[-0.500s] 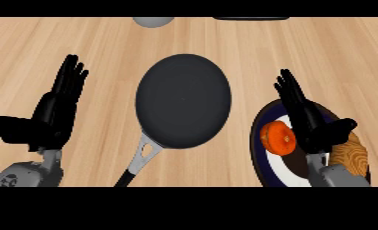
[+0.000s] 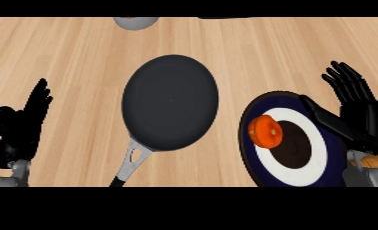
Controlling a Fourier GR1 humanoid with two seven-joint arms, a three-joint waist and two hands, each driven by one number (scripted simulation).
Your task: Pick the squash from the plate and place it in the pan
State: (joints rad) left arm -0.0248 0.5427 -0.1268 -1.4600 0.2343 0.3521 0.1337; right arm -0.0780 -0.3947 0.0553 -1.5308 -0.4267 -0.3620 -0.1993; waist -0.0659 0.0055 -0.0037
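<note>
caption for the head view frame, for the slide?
Orange squash on plate, black pan beside it; right hand open near plate, left hand resting.

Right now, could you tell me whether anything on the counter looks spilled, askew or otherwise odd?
Nothing stands out. The orange squash sits on the plate, toward its left side, the pan lies flat beside it, and nothing is spilled. Both robot hands are open and hold nothing.

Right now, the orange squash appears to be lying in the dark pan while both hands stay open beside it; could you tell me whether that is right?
Not quite: the squash lies on the plate, right of the pan, which holds nothing. The head view shows this. Both the left hand and the right hand are indeed open.
</note>
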